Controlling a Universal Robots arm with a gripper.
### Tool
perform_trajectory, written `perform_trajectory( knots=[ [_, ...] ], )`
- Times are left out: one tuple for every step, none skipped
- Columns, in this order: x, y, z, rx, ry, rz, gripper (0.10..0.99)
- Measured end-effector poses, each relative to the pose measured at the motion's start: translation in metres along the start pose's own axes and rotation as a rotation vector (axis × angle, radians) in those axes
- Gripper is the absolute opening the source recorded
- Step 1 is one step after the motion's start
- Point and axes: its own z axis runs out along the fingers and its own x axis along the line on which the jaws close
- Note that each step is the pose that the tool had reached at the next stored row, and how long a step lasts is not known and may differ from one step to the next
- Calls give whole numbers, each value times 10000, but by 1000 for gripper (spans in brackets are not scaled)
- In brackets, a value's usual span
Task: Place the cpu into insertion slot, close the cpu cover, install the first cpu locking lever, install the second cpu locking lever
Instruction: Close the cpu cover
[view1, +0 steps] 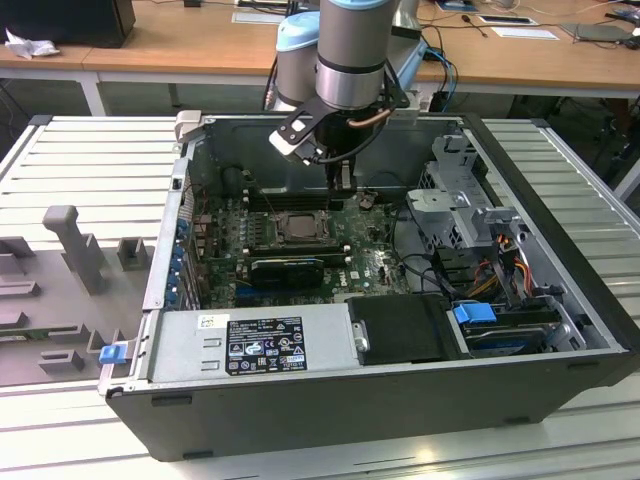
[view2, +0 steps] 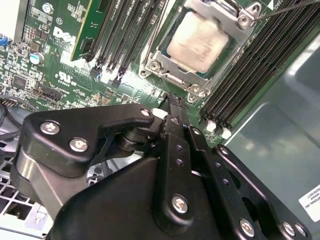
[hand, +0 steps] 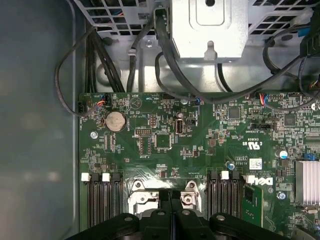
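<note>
1. The gripper (view1: 343, 180) hangs over the motherboard (view1: 370, 262), just beside the socket; its fingers (view2: 175, 125) are pressed together, gripping nothing.
2. The cpu (view2: 197, 42) lies in the socket; the cpu cover (view2: 172, 75) frames it.
3. Printed stickers sit on the power supply (view1: 265, 345); white lettering marks the board.
</note>
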Motion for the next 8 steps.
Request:
perform_trajectory(
  knots=[
    [0, -4, 0, 0, 0, -1, 106],
    [0, -11, 1, 0, 1, 0, 106],
    [1, -18, 3, -1, 3, 0, 106],
    [0, -31, 15, -1, 2, 0, 106],
    [-1, -39, 36, 0, 0, 0, 106],
    [-2, -46, 54, 0, 0, 0, 106],
    [-3, -56, 79, 0, 0, 0, 106],
    [-3, -66, 97, 0, 1, 0, 106]
  ],
)
